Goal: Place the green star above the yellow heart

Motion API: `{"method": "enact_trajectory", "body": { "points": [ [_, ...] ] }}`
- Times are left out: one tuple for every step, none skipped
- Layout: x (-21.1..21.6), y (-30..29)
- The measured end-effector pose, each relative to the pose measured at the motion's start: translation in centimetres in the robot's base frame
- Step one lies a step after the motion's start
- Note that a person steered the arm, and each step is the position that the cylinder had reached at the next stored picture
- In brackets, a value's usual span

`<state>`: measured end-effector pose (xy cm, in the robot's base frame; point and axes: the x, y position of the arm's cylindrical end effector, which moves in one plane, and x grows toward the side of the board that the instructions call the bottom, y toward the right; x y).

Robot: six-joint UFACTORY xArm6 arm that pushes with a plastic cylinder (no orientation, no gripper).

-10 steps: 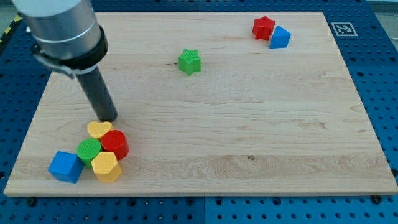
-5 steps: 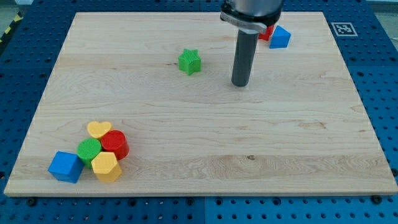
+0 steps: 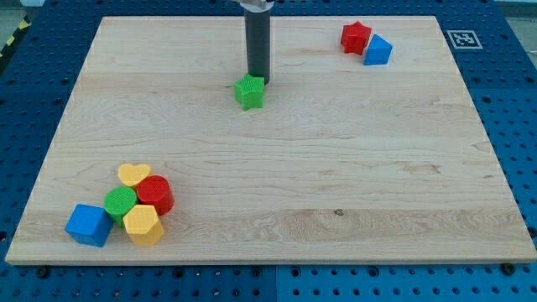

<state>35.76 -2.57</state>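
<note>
No words, numbers or brand names are showing anywhere that can be read. The only sign is a small square black-and-white fiducial marker (image 3: 463,39), printed on white and sitting on the blue table just off the pale wooden board's corner toward the view's top right; its pattern is carrying no legible letters or digits. The coloured blocks and the blue perforated table (image 3: 520,101) surrounding the board are bearing no other labels or markings.
</note>
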Motion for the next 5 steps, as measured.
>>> {"method": "enact_trajectory", "body": {
  "points": [
    [1.9,-2.6],
    [4.9,-3.6],
    [7.3,-4.5],
    [7.2,-3.6],
    [7.2,-0.6]
  ]
}}
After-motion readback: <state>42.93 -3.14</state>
